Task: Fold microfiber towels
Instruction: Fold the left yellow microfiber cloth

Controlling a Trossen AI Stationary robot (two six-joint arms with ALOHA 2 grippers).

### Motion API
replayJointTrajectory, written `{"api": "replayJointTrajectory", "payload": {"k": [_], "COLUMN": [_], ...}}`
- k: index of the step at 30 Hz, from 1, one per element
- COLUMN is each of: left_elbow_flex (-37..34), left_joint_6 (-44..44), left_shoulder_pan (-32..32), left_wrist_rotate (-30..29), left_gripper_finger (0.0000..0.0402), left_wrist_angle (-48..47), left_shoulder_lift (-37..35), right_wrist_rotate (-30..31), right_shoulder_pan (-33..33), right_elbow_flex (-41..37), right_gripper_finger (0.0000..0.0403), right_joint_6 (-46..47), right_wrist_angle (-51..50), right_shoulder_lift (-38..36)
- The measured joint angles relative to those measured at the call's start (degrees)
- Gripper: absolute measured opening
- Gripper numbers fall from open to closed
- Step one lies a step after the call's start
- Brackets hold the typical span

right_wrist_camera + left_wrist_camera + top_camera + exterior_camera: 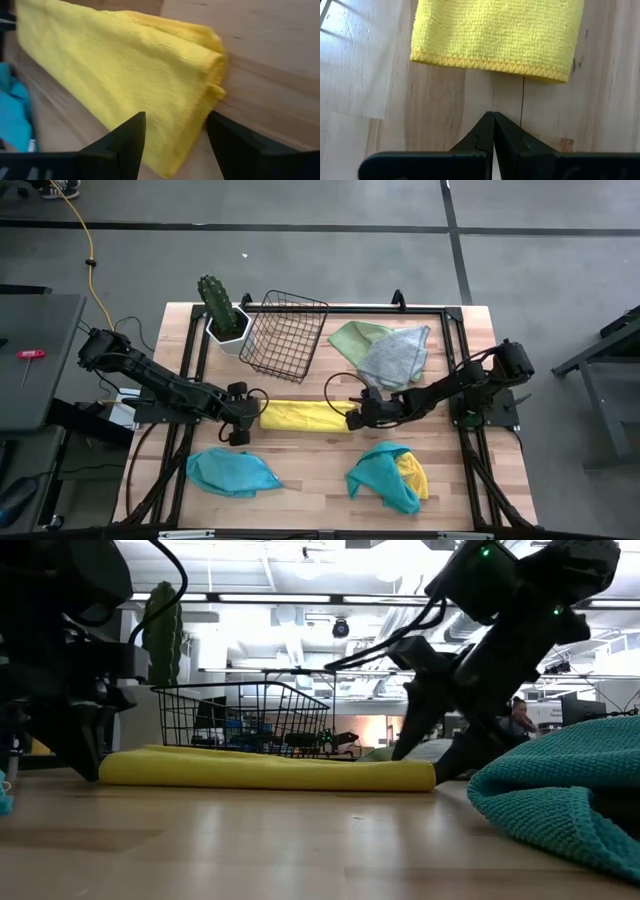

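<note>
The yellow towel [305, 416] lies folded into a long narrow band at the table's centre, its long axis running from 9 to 3 o'clock. The left gripper [240, 420] sits just beside its 9 o'clock end, fingers pressed together and clear of the cloth, with bare wood showing between tips and hem in the left wrist view. The right gripper [358, 418] is at the 3 o'clock end, fingers spread either side of the folded edge; whether a finger touches the fabric is hard to tell. A teal towel [232, 472] lies at 7 o'clock, a teal-and-yellow heap [390, 477] at 5 o'clock, green and grey towels [385, 350] at 1 o'clock, and the wire basket [285, 334] at 12. The risk: if the right fingers close on only the top layers, lifting would peel the fold open, and dragging could skew the band since the left end is unpinned
</note>
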Motion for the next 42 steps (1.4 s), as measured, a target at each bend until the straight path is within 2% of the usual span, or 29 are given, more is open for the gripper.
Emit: {"api": "replayJointTrajectory", "payload": {"k": [9,12,15,19,21,29,35,39,42], "left_elbow_flex": [0.02,0.02,-0.02,-0.04,-0.04,-0.02,-0.02,-0.02,-0.02], "left_joint_6": [0.2,0.59,0.59,0.53,0.13,0.81,1.95,1.92,2.06], "left_shoulder_pan": [0.0,0.0,0.0,0.0,0.0,0.09,0.07,0.07,0.23], "left_wrist_rotate": [-0.02,-0.04,-0.43,-0.85,-1.08,-2.42,-3.02,-3.03,-3.3], "left_gripper_finger": [0.0,0.0,0.0,0.0,0.0,0.0,0.0,0.0,0.0], "left_wrist_angle": [0.1,0.18,0.76,1.8,1.95,6.77,9.41,9.82,12.95], "left_shoulder_lift": [0.01,0.01,0.06,0.06,0.06,0.15,0.17,0.19,1.17], "right_wrist_rotate": [1.05,1.69,2.86,3.88,4.19,5.96,11.21,13.85,14.89], "right_shoulder_pan": [0.02,0.07,0.11,0.15,0.15,0.65,2.23,3.89,5.13], "right_elbow_flex": [0.1,0.08,0.07,-0.07,-0.09,0.06,-0.23,-0.23,-0.23], "right_gripper_finger": [0.0204,0.0188,0.0139,0.0037,0.0011,0.0005,0.0001,0.0,0.0], "right_joint_6": [0.88,0.16,-0.39,-3.19,-5.21,-9.34,-8.93,-4.99,-2.43], "right_wrist_angle": [2.98,2.07,1.08,0.42,0.51,-3.07,-19.67,-30.98,-35.83], "right_shoulder_lift": [1.63,1.7,1.78,1.89,1.91,0.47,-7.33,-14.11,-18.52]}}
